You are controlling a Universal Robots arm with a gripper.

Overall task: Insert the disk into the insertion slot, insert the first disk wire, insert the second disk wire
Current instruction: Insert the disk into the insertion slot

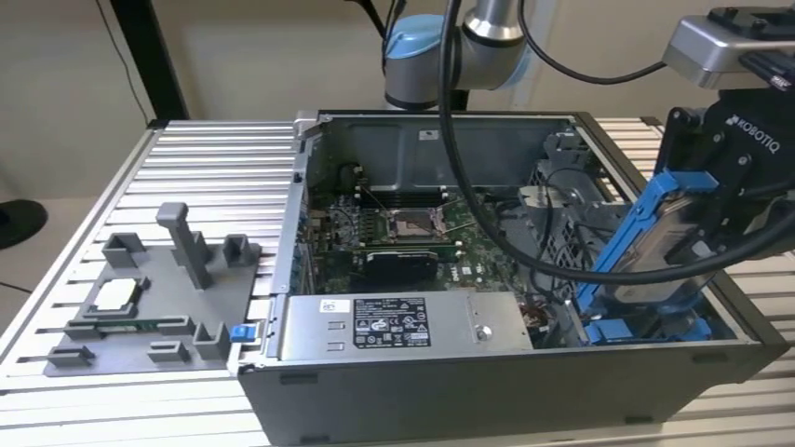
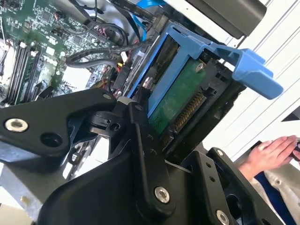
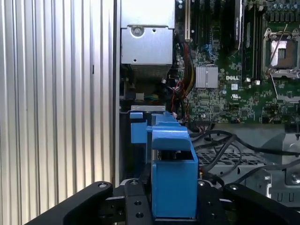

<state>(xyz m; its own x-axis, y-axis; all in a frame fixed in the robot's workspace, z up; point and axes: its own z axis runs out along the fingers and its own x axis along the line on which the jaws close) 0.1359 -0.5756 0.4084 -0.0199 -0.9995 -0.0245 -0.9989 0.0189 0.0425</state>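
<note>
Your pincer is gripping the disk by its blue carrier, holding it tilted over the insertion slot at the near corner of the computer case, on the exterior view's right. A person's hand is showing in the second wrist view.

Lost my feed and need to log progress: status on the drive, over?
Hand shut on the disk. Disk tilted over the insertion slot, not seated. Black cable droops into the case beside the slot.
</note>
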